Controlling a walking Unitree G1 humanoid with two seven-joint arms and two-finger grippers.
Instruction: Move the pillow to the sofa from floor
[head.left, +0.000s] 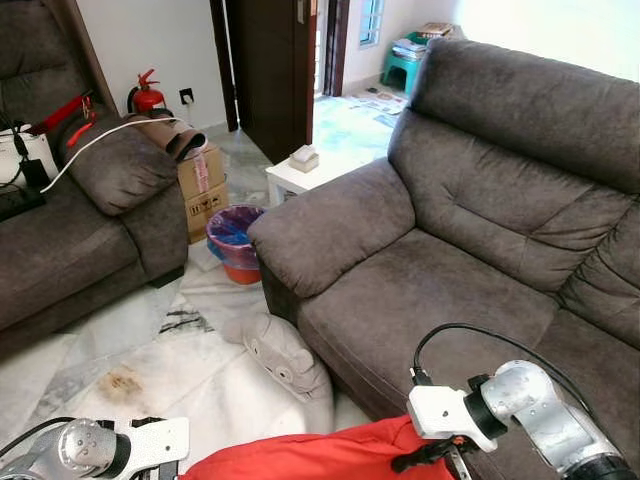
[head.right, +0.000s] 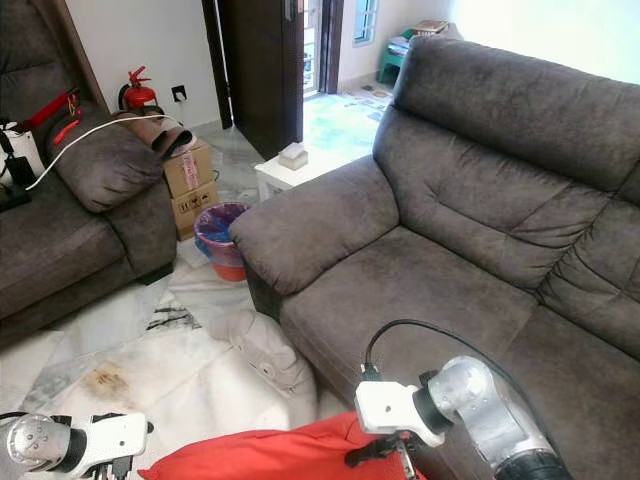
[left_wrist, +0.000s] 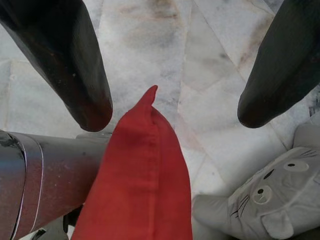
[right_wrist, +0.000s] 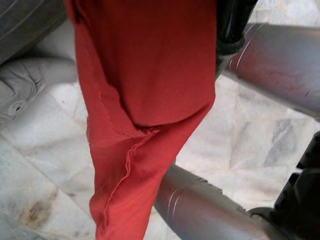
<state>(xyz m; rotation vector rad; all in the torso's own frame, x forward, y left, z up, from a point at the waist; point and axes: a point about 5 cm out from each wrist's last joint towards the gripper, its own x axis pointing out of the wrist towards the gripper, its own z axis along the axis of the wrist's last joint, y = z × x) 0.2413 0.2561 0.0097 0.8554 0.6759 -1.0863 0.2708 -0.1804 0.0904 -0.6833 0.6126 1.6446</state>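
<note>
Far left: a second grey sofa (head.left: 70, 230) with a white cable (head.left: 110, 135) draped over its arm; a red fire extinguisher (head.left: 147, 95) stands by the wall behind it. Right of that, a cardboard box (head.left: 203, 185) and a bucket with a blue liner (head.left: 233, 240) on the marble floor (head.left: 130, 340).

Near left: left gripper (left_wrist: 175, 107) low over the floor, its two black fingers (left_wrist: 75, 75) spread wide, holding nothing. A corner of the red pillow (left_wrist: 145, 180) pokes up between them without touching either.

Centre: a grey cat-faced plush (head.left: 285, 360) lies on the floor against the sofa base. The red pillow (head.left: 320, 455) sits at the near edge, off the floor, between the two arms, just in front of the large grey sofa (head.left: 450, 260).

Near right: the right arm bends in over the sofa's front edge; right gripper (head.left: 430, 455) sits at the pillow's right end. In the right wrist view red fabric (right_wrist: 145, 100) hangs close along the fingers; they are clamped on it.

Far centre: a small white table (head.left: 300, 175) with a tissue box (head.left: 303, 157).
</note>
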